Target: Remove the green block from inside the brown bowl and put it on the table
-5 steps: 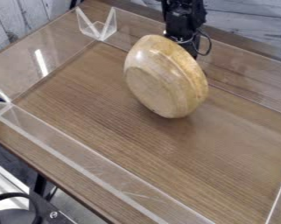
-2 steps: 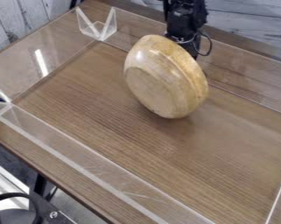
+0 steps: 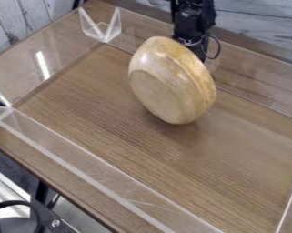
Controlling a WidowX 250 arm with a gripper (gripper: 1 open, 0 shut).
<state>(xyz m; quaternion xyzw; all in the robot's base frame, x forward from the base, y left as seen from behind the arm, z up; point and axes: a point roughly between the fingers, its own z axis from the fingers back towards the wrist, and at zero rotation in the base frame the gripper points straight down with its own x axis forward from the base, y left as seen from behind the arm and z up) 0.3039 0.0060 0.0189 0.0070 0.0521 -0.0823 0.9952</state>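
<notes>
1. The brown bowl (image 3: 173, 82) is tipped steeply on its side above or on the table (image 3: 148, 173), its smooth rounded outside and flat base turned toward the camera. I cannot tell whether its lower edge touches the wood.
2. The black gripper (image 3: 196, 41) comes in from the far side, at the top of the view, with thin dark cables looping around it. Its lower end meets the bowl's upper edge in the picture and disappears behind it.
3. The fingertips are hidden there, so I cannot tell whether they are spread, closed, or pinching the rim; the steep tilt may mean the bowl is caught, but the view is too poor to settle it.
4. The green block is out of sight. The bowl's inside faces away, so I cannot say where the block lies relative to the fingers.
5. A clear angular plastic piece (image 3: 101, 25) sits near the far left edge of the table, and a low clear wall (image 3: 94, 173) runs along the near left.
</notes>
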